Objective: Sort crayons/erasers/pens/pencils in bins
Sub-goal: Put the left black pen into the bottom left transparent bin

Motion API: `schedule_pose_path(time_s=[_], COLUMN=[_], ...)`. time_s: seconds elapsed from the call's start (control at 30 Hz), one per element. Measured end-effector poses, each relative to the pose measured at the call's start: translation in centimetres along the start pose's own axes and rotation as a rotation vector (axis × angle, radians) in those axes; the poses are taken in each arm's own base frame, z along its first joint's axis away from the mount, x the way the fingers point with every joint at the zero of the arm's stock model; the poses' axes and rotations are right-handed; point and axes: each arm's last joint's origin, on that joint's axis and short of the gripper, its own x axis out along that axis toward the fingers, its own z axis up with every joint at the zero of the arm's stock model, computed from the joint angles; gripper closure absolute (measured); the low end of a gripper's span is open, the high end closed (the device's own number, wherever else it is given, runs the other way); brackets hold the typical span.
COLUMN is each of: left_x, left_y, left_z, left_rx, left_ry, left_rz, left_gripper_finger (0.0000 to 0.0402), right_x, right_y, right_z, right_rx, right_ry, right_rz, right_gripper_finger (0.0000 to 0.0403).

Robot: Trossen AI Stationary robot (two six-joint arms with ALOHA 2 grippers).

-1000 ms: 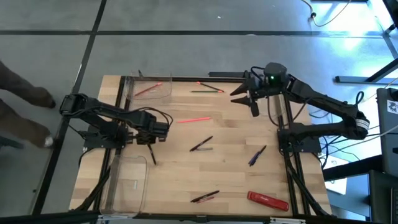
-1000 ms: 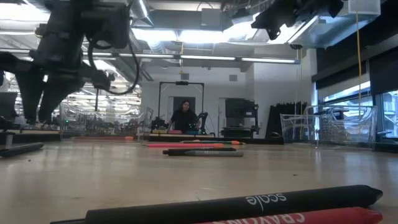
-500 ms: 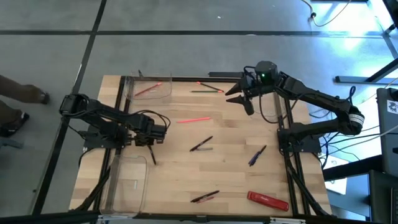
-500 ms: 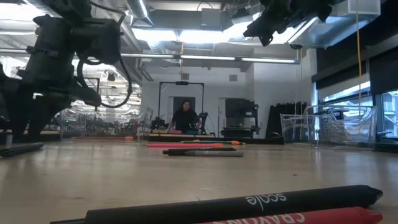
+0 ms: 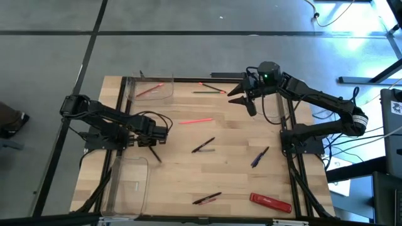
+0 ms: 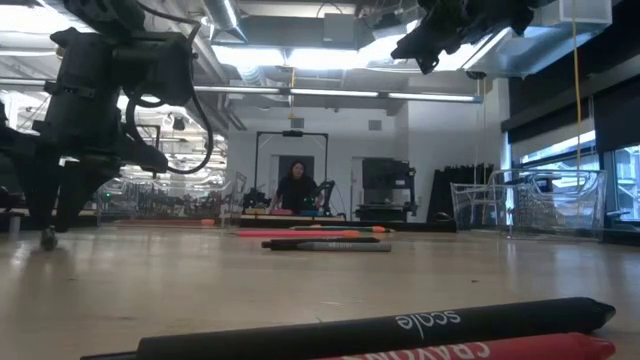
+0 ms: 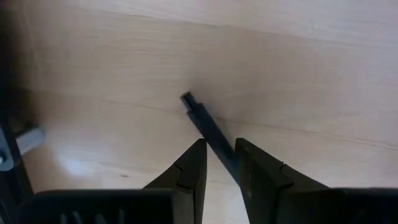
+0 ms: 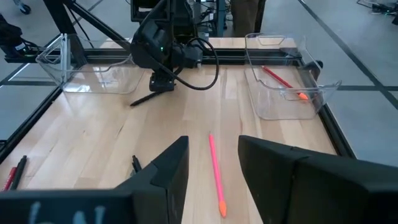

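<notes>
In the low view, a black pen [image 6: 380, 328] reading "scale" is lying nearest, a red bar [image 6: 500, 349] beneath it cut off mid-word. Near the bench's left edge, the left gripper [image 7: 217, 163] is part open around a dark pen [image 7: 208, 129] beside a clear bin [image 5: 129, 185]. The right gripper [image 8: 212, 163] is hanging released over the far edge, to the right of a pink crayon [image 8: 216, 173].

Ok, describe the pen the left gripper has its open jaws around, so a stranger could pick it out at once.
Start at the clear bin on the table's left edge, near corner. Just beyond it the left gripper is part open around a thin dark pen. Like the other sticks, it lies loose on the wood, but this one is between the jaws.
</notes>
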Motion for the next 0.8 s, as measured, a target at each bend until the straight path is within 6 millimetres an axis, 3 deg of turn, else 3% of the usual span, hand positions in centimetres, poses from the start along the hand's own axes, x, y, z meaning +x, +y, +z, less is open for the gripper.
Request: schedule_pose_path(time_s=[0.8], left_x=[1.2], left_y=[0.5], left_z=[0.2], left_rx=[-0.096], left_ry=[0.006], left_rz=[-0.020], left_gripper_finger=[0.0324], right_x=[0.0], right_y=[0.0], right_z=[0.0], right_rx=[0.000], right_ry=[0.000], right_rz=[0.000], right_gripper_finger=[0.0260])
